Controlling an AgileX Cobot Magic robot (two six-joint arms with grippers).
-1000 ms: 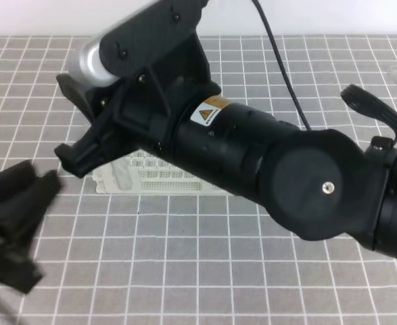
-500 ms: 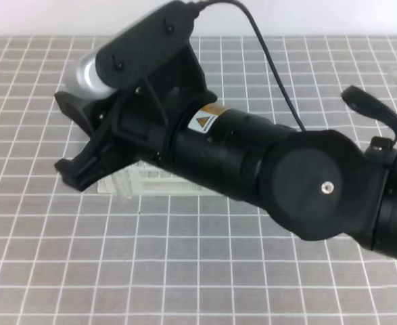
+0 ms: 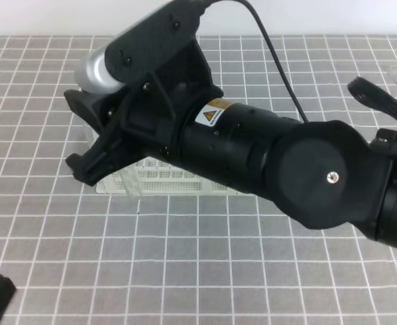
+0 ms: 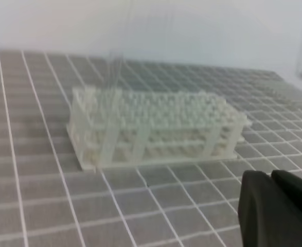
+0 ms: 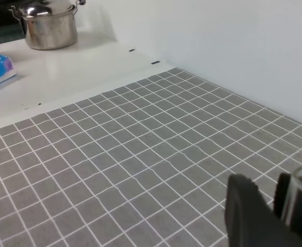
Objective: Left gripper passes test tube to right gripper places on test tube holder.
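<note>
Right gripper (image 5: 274, 206) grips the test tube (image 5: 301, 198) between narrow jaws, above the test tube holder (image 3: 178, 177). Left gripper (image 4: 277, 206), at 7 o'clock, is closed, empty.

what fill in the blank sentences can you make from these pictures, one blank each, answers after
1. The test tube holder is a ___ plastic lattice rack.
2. The jaws of the left hand are ___, with nothing between them.
3. In the right wrist view a steel ___ stands on the white counter at the top left.

Missing words: white; shut; pot
</note>
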